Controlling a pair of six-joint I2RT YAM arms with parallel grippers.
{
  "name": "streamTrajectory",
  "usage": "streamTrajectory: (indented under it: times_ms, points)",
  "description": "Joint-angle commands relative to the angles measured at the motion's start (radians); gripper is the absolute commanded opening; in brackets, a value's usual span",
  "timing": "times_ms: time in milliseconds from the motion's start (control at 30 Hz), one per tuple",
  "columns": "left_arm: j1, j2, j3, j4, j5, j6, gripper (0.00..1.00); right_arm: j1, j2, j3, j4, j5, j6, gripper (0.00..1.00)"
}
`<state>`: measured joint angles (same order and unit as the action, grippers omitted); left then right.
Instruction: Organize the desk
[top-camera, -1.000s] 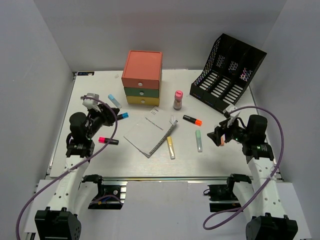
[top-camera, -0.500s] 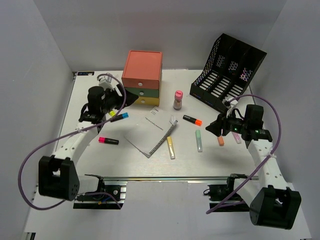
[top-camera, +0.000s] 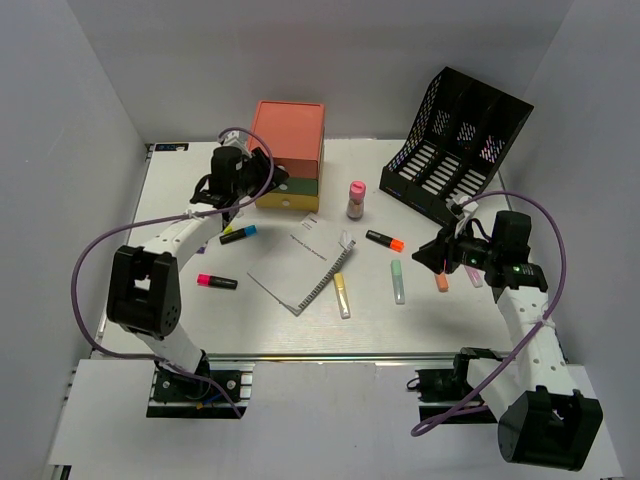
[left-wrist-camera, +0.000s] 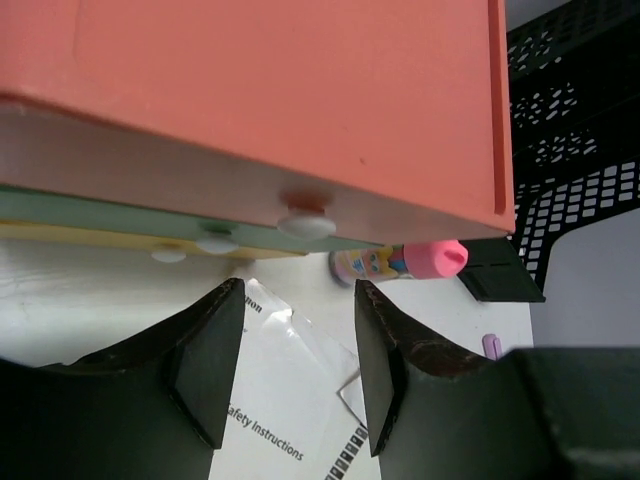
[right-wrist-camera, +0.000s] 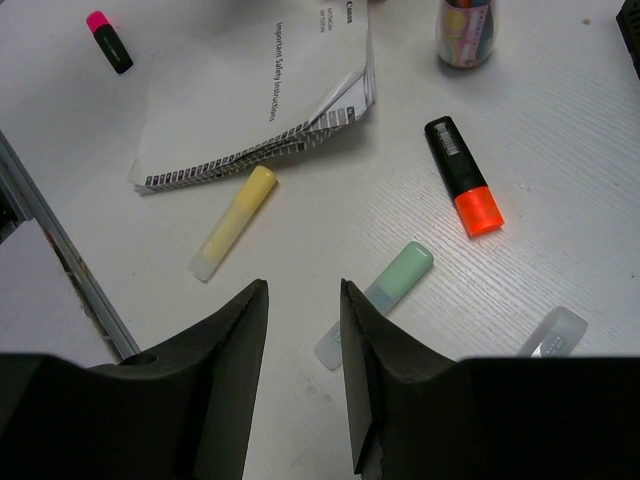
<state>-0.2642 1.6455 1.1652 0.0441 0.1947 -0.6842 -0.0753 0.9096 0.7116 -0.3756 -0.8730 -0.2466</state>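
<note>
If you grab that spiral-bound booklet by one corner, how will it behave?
The booklet looks thin, so it would probably droop. Its pages already splay, so they may fan open. Flat on the desk, it seems hard to get under.

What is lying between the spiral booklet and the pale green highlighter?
The yellow highlighter lies there on the desk, close beside the spiral booklet, with the pale green highlighter on its other side. The top view shows this best.

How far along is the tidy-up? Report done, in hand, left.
Done: nothing visibly stowed. In hand: nothing; left gripper open, facing the drawer box knobs; right gripper open near the green highlighter. Left: booklet, yellow highlighter and others loose on the desk.
</note>
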Motion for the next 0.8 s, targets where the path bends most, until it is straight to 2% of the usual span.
streamTrajectory:
  times_ms: [0, 467, 500, 767]
  points:
    - [-0.004, 0.006, 0.071, 0.002, -0.031, 0.017, 0.58, 0.003, 0.0, 0.015, 0.003, -0.001, -0.005, 0.41]
    - [-0.004, 0.086, 0.129, 0.026, -0.05, 0.002, 0.57, 0.002, 0.005, 0.009, 0.004, 0.017, -0.002, 0.41]
    - [-0.004, 0.086, 0.129, 0.028, -0.051, -0.003, 0.52, 0.002, 0.005, 0.009, 0.004, 0.02, 0.0, 0.41]
    - [-0.013, 0.076, 0.136, 0.023, -0.077, -0.026, 0.39, 0.002, 0.005, 0.003, 0.01, 0.026, 0.0, 0.4]
